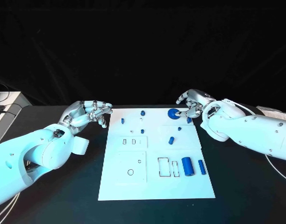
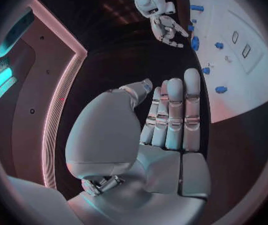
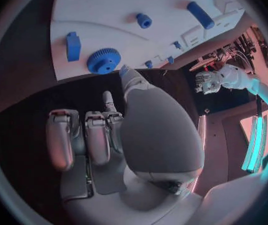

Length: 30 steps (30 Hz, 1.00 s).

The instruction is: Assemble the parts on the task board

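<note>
The white task board (image 1: 156,154) lies mid-table. A blue gear (image 1: 174,112) sits at its far right corner, a blue block (image 1: 188,120) beside it. Two blue cylinders (image 1: 187,166) lie near the right edge, and several small blue pieces (image 1: 172,139) dot the far half. My right hand (image 1: 193,103) hovers just behind the gear (image 3: 104,61) holding nothing, fingers bent and thumb reaching toward the gear. My left hand (image 1: 88,113) is off the board's far left corner, over bare table. Its fingers (image 2: 174,115) lie straight and empty, pointing toward the board (image 2: 246,85).
A grey box (image 1: 1,116) stands at the table's far left edge. A pale object (image 1: 274,112) lies behind my right arm, and a thin cable (image 1: 284,175) runs along the right side. Black table borders the board on both sides.
</note>
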Each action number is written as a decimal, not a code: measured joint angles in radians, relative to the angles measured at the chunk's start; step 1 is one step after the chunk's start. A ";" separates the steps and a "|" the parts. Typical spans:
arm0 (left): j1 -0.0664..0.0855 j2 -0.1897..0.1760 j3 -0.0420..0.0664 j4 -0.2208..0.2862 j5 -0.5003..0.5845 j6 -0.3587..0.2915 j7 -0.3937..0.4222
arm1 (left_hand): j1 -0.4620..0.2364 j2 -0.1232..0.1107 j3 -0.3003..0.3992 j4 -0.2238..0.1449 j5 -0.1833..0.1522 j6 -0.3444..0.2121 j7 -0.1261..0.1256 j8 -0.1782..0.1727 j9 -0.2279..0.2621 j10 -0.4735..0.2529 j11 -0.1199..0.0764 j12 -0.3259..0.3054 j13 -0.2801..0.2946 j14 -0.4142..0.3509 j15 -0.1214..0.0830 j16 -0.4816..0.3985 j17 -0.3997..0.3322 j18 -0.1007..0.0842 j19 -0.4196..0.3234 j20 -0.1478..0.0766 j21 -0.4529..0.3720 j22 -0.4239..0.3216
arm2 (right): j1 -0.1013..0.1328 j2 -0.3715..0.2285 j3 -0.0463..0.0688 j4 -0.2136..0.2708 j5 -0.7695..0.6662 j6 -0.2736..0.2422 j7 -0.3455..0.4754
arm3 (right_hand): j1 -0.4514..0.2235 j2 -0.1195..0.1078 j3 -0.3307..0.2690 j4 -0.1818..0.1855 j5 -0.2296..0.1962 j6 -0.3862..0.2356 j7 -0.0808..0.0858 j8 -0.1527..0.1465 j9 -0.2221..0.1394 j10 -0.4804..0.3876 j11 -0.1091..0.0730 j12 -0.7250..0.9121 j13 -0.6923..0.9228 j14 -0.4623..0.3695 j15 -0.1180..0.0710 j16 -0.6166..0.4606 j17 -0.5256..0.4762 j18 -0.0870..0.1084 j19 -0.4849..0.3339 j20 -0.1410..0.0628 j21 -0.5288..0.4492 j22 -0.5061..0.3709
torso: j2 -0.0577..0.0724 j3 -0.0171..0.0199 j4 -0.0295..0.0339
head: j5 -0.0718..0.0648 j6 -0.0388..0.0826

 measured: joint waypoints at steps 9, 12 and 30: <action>-0.001 0.000 0.000 -0.003 0.000 0.003 0.000 | 0.000 0.000 0.003 -0.003 0.000 0.000 0.000 0.000 0.001 0.000 0.000 0.000 0.001 0.000 0.000 0.000 0.000 0.000 0.000 0.000 0.000 0.002 | 0.000 0.018 0.000 -0.040 0.042 0.071 -0.029 | -0.004 0.004 -0.008 0.000 0.011 -0.007 0.003 0.008 0.000 0.000 0.000 0.013 0.000 0.000 0.007 0.003 0.000 -0.003 0.000 0.007 0.027 0.000 | 0.002 0.0035 0.0016 | -0.004 -0.004; -0.002 0.000 0.000 -0.004 0.000 0.004 0.000 | 0.000 0.000 0.003 -0.003 0.000 0.000 0.000 0.000 0.001 0.000 0.000 0.000 0.001 0.000 0.000 0.000 0.000 0.000 0.000 0.000 0.000 0.002 | 0.000 0.025 0.000 -0.046 0.050 0.081 -0.035 | -0.004 0.004 -0.008 0.000 0.015 -0.007 0.003 0.012 0.001 0.000 0.000 0.013 0.000 0.000 0.007 0.007 0.000 -0.015 0.000 0.007 0.031 0.000 | 0.003 0.0035 0.0025 | -0.005 -0.007; -0.002 0.002 0.000 -0.007 0.000 0.007 -0.001 | 0.000 0.000 0.003 -0.003 0.000 0.000 0.000 0.000 0.001 0.000 0.000 0.000 0.001 0.000 0.000 0.000 0.000 0.000 0.000 0.000 0.000 0.002 | 0.001 0.070 0.000 -0.098 0.099 0.088 -0.043 | -0.023 0.023 -0.008 0.000 0.048 -0.007 0.003 0.027 0.002 0.000 0.001 0.013 0.000 0.000 0.007 0.007 0.000 -0.015 0.000 0.007 0.043 0.000 | 0.002 0.0019 0.0025 | -0.001 -0.015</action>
